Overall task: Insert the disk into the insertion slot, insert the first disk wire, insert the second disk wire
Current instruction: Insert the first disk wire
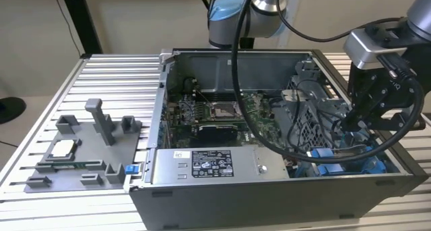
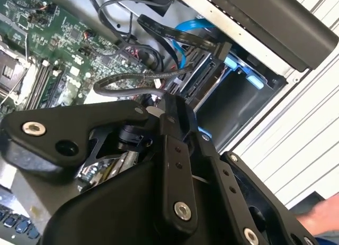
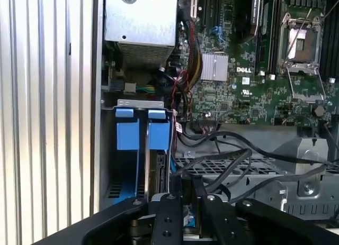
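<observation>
The open computer case (image 1: pixel 269 200) lies on the slatted counter (image 1: pixel 114 74). We judge the disk (image 3: pixel 159 134) already seated, its blue carrier standing in the bay at the exterior view's right end. The gripper (image 1: pixel 352 124) hangs just above it, jaws narrow, seemingly pinching a black wire (image 2: pixel 127 86). We take this for the wire step, which calls for squaring the plug to the drive's socket.

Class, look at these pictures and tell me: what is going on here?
A robot arm's gripper is down inside the open computer case, at the exterior view's right. Blue carrier frames sit in slots there, and loose black wires lie by the gripper. Whether it holds one cannot be told.
</observation>
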Robot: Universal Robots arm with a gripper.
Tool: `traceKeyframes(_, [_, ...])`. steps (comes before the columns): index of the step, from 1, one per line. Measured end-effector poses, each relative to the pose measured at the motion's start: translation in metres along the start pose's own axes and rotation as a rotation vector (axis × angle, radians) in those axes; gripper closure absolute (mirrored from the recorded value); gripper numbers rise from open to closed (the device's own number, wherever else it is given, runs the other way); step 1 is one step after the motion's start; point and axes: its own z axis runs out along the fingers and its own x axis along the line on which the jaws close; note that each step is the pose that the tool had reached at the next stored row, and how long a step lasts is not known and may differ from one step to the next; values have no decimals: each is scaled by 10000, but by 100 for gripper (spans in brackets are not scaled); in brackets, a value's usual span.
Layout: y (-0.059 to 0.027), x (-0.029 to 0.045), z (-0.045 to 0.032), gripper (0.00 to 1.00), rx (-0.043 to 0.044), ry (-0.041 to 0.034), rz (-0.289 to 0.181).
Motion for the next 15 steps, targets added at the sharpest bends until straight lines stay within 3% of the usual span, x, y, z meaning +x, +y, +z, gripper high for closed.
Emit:
traceKeyframes(6, [1, 17, 37, 100, 123, 198, -21])
traceKeyframes(15, [3, 28, 110, 100, 225, 396, -40])
